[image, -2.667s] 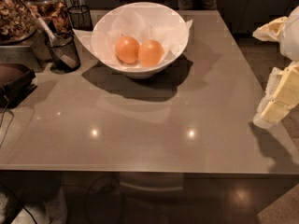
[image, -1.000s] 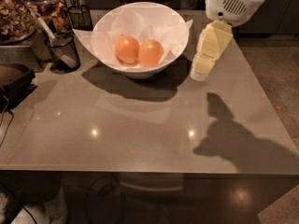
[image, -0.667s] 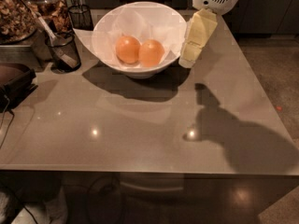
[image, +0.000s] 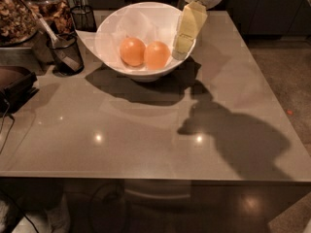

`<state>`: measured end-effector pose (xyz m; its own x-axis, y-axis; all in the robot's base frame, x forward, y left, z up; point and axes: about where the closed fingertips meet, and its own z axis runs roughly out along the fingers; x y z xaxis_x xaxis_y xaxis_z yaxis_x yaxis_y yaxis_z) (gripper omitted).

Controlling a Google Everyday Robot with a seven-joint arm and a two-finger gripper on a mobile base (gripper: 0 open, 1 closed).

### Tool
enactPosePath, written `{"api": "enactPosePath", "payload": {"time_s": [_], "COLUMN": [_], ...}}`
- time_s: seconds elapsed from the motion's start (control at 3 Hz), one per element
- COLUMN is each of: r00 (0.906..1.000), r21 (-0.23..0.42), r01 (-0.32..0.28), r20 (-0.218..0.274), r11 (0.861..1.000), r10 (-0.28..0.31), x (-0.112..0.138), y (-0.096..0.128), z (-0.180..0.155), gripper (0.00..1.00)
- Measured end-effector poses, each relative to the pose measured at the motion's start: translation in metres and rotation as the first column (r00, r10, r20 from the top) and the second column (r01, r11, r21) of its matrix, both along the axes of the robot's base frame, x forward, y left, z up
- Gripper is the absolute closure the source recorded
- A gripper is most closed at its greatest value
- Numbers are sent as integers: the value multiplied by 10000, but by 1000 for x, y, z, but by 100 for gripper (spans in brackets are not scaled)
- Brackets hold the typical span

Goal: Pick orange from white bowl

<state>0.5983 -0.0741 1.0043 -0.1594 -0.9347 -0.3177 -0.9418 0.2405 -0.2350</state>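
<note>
**Q:** What appears, largest first?
**A:** A grey table [image: 146, 140]. At upper centre stands the paper-lined white bowl [image: 104, 38]. The gripper [image: 181, 47] hangs tilted at the bowl's right rim; it is open.
**Q:** And the fruit?
**A:** The orange [image: 157, 55] lies inside the bowl, just left of the gripper, touching a second orange [image: 132, 51]. A dark mesh cup [image: 65, 52] stands at upper left.

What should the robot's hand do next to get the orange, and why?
Probably ease the hand a little down and inward, toward the middle of the white bowl, so it comes over the orange. The hand hangs at the bowl's rim, right beside that fruit but seemingly not touching it. The other orange lies on the far side, so the way looks free.
</note>
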Motion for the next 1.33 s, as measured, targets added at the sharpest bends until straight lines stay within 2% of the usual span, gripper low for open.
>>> {"api": "enactPosePath", "payload": {"time_s": [0.33,0.67,1.0,1.33], "r00": [9991,9986,9978,9971], "r21": [133,357,429,353], "r01": [-312,-457,-577,-736], "r20": [290,268,362,191], "r11": [9994,9983,9974,9967], "r10": [308,448,562,730], "x": [24,90,95,95], "y": [16,47,47,48], "z": [-2,-18,-26,-40], "gripper": [0,0,0,14]}}
